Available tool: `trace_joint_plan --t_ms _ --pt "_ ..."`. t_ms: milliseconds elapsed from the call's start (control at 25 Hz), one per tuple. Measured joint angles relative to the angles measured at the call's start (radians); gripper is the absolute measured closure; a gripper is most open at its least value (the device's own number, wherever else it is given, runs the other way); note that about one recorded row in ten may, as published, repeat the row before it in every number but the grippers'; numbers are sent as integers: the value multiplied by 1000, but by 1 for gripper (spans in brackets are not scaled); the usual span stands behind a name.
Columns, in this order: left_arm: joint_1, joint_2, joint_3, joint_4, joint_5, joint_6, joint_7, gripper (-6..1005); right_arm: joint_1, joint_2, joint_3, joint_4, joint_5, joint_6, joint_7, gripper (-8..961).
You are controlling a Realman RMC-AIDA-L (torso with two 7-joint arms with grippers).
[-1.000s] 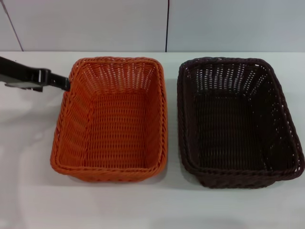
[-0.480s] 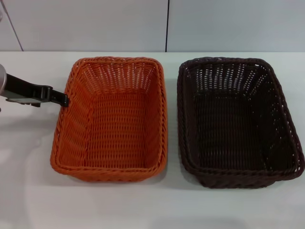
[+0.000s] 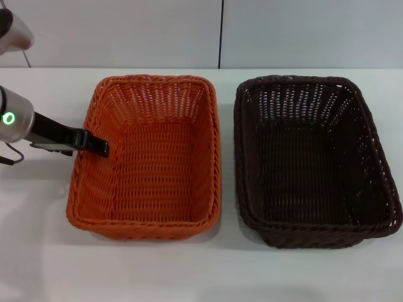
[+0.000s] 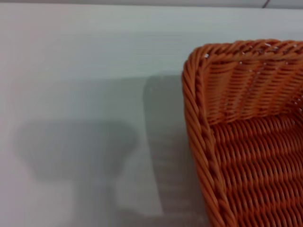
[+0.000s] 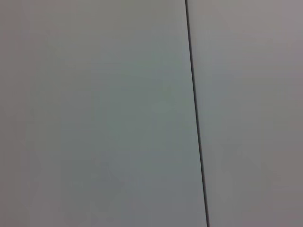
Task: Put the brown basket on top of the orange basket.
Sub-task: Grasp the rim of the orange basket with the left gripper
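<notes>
My left gripper (image 3: 101,148) over orange basket (image 3: 151,157) left rim, finger state untellable; brown basket (image 3: 312,160) untouched, needs grasping next.

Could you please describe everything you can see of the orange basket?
The orange basket is bright orange woven wicker-look plastic, rectangular, with a braided rim and sloping openwork sides. It sits upright and empty on the white table, to the robot's left of the brown basket, with a gap between them. The left gripper reaches over its left rim; contact is unclear.
</notes>
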Motion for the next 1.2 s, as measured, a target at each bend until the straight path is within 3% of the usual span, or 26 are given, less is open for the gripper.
trace_joint_plan --t_ms 680,920,1080,1200 --pt "-18 3 12 -50 7 -14 -11 251 14 -5 0 2 0 8 0 379" --pt "-16 3 15 -51 7 -10 -9 367 7 -5 0 1 0 12 0 379" --pt "-16 4 17 -49 7 -5 -5 709 -1 -4 0 1 0 12 0 379" --pt "-14 4 17 -46 7 -3 -3 747 -4 -3 0 3 0 12 0 379"
